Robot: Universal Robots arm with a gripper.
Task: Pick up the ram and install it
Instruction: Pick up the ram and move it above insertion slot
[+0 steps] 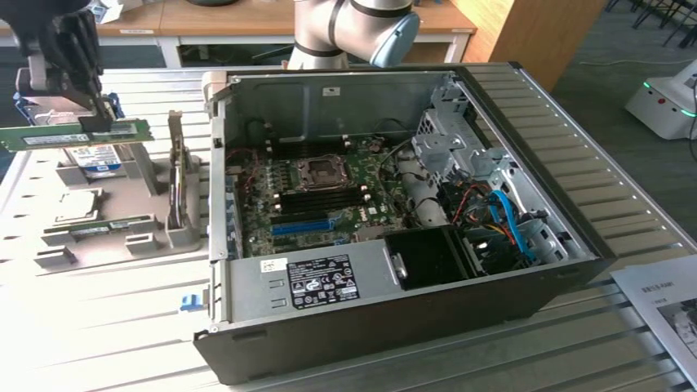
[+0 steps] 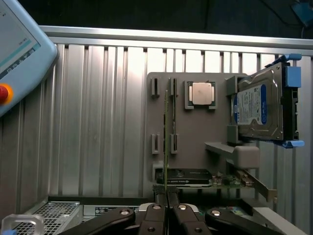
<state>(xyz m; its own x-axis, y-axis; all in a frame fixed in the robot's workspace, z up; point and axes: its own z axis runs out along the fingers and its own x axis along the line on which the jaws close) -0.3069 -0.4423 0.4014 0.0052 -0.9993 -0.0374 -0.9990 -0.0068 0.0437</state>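
While hoisted above tray (image 1: 114,184) | pincer (image 1: 96,124): clamped shut on ram (image 1: 65,136) top edge | step, judged: carry | tip: move level, no twist, well clear of case (image 1: 360,327) wall

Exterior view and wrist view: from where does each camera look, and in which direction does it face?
Exterior view: sits high off the arm, looks down into the open computer case on the slatted table; shows that arm and the hand gripping the ram.
Wrist view: sits on the wrist, looks past the hand and the edge-on ram down onto the grey parts tray.
Shared: the hand, the ram, the grey parts tray.
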